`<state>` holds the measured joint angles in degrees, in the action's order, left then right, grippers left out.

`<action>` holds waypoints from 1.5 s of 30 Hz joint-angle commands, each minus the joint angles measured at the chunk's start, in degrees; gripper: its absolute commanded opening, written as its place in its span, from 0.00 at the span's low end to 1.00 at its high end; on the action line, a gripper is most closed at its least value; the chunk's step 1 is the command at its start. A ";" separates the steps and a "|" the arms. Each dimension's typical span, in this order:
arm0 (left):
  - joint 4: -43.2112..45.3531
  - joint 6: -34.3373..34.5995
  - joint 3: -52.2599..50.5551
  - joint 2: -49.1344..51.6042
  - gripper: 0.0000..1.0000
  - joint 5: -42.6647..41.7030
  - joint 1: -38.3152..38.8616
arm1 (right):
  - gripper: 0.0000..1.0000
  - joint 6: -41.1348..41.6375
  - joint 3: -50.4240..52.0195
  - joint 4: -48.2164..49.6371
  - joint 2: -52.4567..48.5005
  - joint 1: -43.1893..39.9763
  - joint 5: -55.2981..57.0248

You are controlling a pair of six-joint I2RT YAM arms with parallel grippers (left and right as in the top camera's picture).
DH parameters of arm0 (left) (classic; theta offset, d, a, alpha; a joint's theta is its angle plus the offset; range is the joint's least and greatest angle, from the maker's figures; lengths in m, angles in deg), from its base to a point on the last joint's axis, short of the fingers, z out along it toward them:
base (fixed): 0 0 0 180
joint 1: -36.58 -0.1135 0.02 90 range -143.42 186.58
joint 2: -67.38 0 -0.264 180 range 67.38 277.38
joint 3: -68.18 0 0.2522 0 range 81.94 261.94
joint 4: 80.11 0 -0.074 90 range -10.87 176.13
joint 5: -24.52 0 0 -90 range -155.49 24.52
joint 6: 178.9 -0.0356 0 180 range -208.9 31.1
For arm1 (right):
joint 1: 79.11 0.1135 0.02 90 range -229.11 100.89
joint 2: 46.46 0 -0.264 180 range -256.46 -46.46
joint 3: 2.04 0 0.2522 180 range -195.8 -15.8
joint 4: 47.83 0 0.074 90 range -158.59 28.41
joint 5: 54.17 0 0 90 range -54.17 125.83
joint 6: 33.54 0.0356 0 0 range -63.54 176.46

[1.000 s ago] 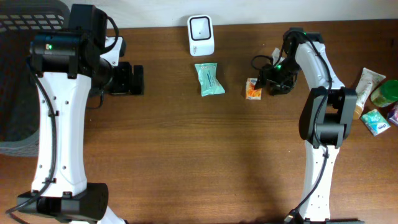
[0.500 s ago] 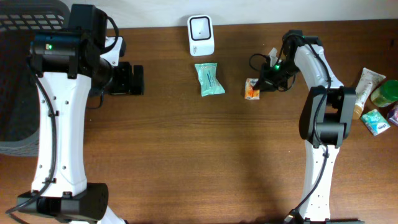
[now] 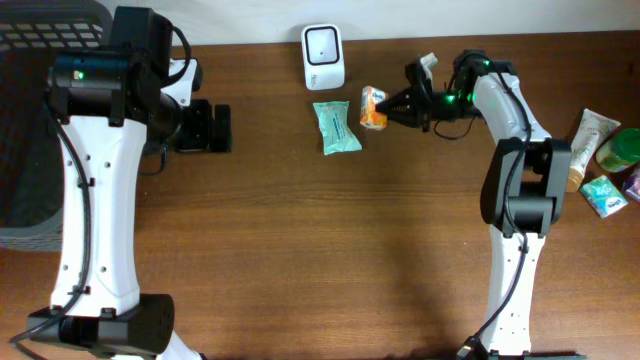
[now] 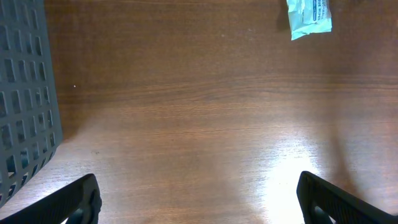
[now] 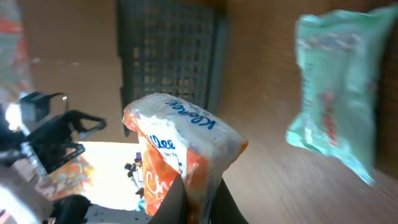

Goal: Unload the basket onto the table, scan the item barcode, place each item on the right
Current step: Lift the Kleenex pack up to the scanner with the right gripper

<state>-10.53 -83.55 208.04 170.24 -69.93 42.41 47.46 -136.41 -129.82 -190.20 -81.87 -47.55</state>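
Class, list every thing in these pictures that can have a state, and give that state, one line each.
Left claw, open, empty.
Right claw, shut on the orange packet.
Orange packet, gripped, held near the scanner.
Green packet, lying flat on the table, untouched.
Scanner, standing upright at the table's back edge.
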 commanded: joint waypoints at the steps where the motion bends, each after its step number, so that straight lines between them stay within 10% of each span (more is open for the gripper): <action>1: -0.04 -0.92 0.04 -0.17 0.99 -0.02 0.02 | 0.04 -2.97 -0.09 -0.09 -0.94 2.54 -5.57; 11: -0.04 -0.92 0.04 -0.17 0.99 -0.04 0.02 | 0.04 -3.21 -1.73 0.31 8.11 6.05 -5.57; 19: -0.04 -0.92 0.04 -0.17 0.99 -0.02 0.02 | 0.04 -6.21 -1.84 20.52 9.05 6.14 -5.60; 45: -0.04 -0.92 0.04 -0.17 0.99 -0.02 0.02 | 0.04 -5.11 -1.81 16.59 9.03 8.02 -5.57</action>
<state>-10.53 -83.55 208.04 170.22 -69.93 42.41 42.57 -137.62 -113.19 -182.59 -74.11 -51.96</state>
